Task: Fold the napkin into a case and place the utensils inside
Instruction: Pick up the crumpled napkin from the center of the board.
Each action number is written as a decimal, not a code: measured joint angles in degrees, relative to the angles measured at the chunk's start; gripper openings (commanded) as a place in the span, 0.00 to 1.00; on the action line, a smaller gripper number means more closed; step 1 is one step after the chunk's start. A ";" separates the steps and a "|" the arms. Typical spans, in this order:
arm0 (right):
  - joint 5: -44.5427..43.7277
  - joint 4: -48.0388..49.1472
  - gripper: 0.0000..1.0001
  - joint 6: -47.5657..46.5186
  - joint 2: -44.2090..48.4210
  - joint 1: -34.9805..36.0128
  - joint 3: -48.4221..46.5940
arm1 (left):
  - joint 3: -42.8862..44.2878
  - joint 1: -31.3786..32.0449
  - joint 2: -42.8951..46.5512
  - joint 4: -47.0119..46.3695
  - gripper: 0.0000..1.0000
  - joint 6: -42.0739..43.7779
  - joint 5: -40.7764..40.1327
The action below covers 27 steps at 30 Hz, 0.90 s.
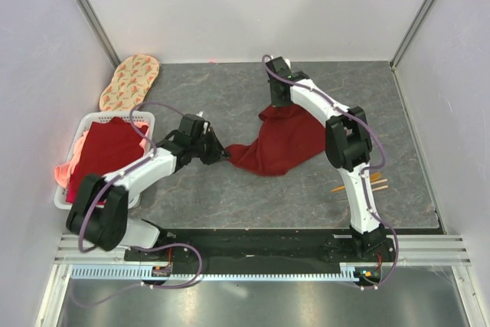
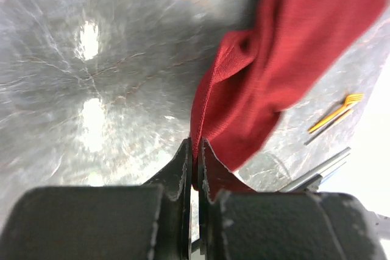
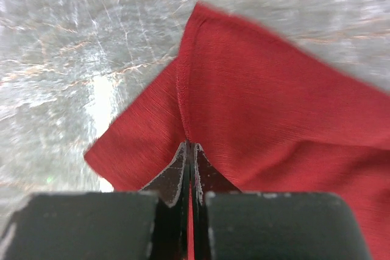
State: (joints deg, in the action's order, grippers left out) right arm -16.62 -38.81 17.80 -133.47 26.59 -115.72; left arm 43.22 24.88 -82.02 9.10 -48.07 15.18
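— What is found nearest the arm bases?
— The utensils (image 1: 360, 184) are laid on the bench (image 1: 230, 197) beside the right arm, well apart from the cloth. They are judged not to be needed until the folding is done.
— And the napkin (image 1: 285, 143)?
— It is seen at mid-bench, bunched and unfolded. One corner is clenched in the left tool (image 2: 194, 145), the jaws pressed onto the hem.
— Farther back?
— A hemmed edge is pinched in the right tool (image 3: 190, 147), likewise clamped on the cloth. Two separated grips are judged to be taken so that the cloth can be stretched flat.
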 measured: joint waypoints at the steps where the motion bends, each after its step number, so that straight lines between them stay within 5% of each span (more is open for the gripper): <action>1: 0.00 -0.39 0.00 0.00 1.22 -0.20 0.13 | 0.42 0.00 2.32 1.46 0.02 0.79 -0.72; 12: -2.73 -1.57 0.00 1.79 33.68 -3.37 7.85 | 9.51 0.00 28.26 16.68 0.02 12.24 -7.78; 27: -7.37 -0.87 0.00 3.02 75.38 -3.93 22.71 | 31.34 -0.02 46.25 26.49 0.02 22.58 -26.71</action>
State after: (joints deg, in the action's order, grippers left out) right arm -23.99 -39.68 20.82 -58.08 22.65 -93.01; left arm 74.56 24.86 -35.77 35.59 -25.50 -11.53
